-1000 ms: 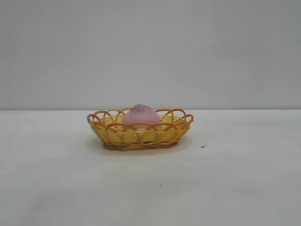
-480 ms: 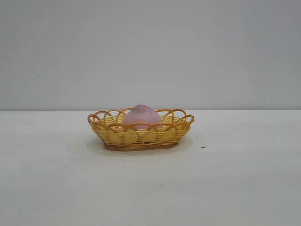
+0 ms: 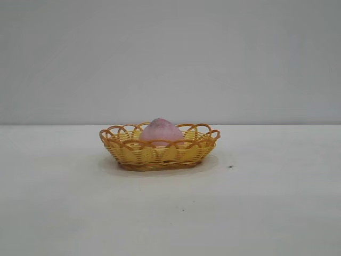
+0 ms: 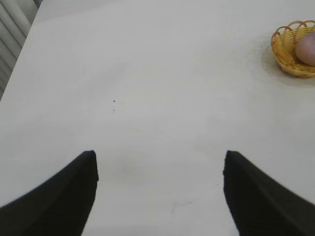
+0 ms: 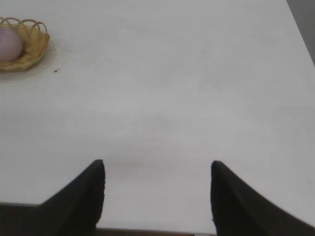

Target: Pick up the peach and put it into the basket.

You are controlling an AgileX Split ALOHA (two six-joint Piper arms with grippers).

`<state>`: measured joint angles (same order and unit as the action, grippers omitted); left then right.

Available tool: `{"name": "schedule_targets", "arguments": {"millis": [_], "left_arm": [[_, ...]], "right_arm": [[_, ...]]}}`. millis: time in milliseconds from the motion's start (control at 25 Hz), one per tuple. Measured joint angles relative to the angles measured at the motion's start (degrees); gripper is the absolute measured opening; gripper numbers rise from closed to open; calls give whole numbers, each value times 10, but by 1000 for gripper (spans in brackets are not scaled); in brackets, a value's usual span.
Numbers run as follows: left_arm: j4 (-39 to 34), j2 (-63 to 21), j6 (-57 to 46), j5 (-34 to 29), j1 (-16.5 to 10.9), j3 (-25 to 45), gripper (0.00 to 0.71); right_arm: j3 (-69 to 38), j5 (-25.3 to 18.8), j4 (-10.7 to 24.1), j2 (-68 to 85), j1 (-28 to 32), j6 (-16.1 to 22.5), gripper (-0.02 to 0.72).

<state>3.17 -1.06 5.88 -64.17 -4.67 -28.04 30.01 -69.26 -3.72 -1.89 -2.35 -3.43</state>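
Note:
The dusty pink peach (image 3: 160, 130) lies inside the yellow-orange wicker basket (image 3: 133, 153) at the middle of the white table. The basket (image 4: 284, 49) with the peach (image 4: 307, 48) shows far off in the left wrist view, and the basket (image 5: 35, 43) with the peach (image 5: 9, 44) far off in the right wrist view. My left gripper (image 4: 159, 160) is open and empty over bare table, far from the basket. My right gripper (image 5: 157, 168) is open and empty near the table's edge, far from the basket. Neither arm shows in the exterior view.
A small dark speck (image 3: 229, 166) lies on the table right of the basket. The table edge (image 4: 19, 51) runs along one side of the left wrist view, with slats beyond it. A table edge (image 5: 147, 231) shows just below my right fingers.
The basket has shifted very slightly to the right between the earliest frame and now. The peach stays in it.

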Motion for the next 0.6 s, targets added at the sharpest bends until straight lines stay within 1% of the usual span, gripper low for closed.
{"name": "schedule_targets", "arguments": {"millis": [80,200,600], "left_arm": [[0,0,0,0,0,0,519],[0,0,0,0,0,0,519],[1,0,0,0,0,0,519]], "right_arm": [[-11,21,-5,0,0,9,386],[-20,33,-7,0,0,13,386],[-20,38,-8,1,0,14,386]]}}
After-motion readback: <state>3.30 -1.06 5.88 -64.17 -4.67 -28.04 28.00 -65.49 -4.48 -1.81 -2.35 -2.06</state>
